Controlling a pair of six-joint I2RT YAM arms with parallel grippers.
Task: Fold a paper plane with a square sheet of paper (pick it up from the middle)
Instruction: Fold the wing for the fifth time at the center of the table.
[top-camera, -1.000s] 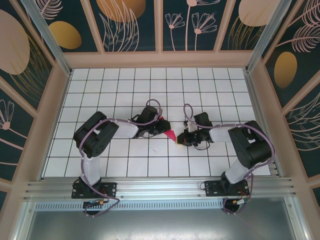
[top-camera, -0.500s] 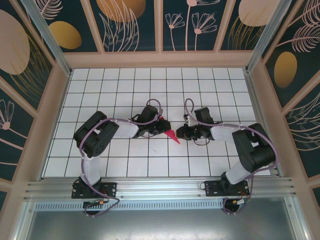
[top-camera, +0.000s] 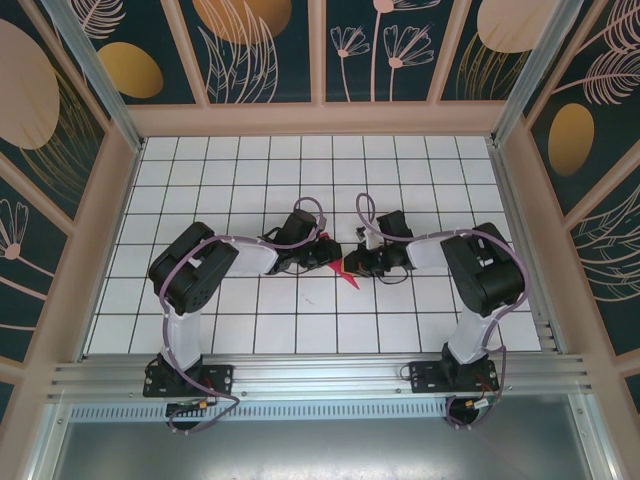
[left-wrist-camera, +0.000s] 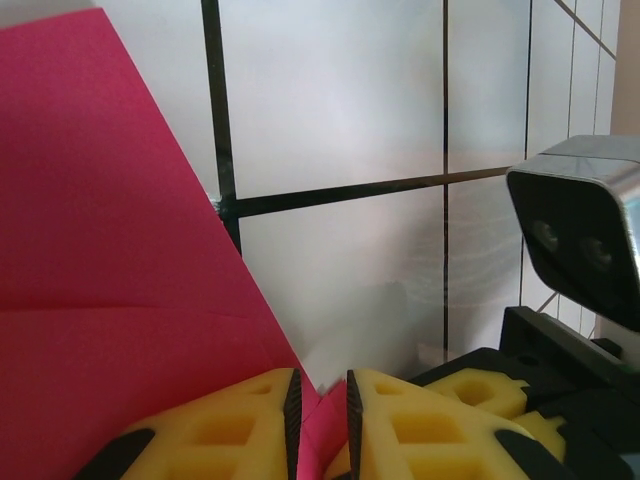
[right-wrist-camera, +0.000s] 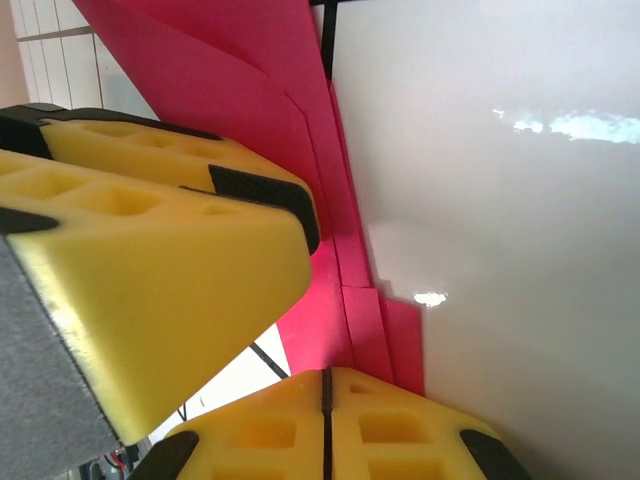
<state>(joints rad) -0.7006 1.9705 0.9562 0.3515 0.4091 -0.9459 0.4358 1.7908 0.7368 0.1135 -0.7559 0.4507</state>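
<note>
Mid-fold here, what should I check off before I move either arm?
1. Left gripper shut on the folded magenta-red paper: not ok, part open.
2. Right gripper shut: ok.
3. Right gripper actually pinching the paper: cannot tell.
4. Paper untorn where visible: ok.
5. Gap between the two grippers: not ok, very tight.

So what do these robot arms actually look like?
The left arm and right arm match: bulky black joints, white links, and a looping purple cable running along each. Their fingers are chunky yellow blocks with square recesses and black backing.
</note>
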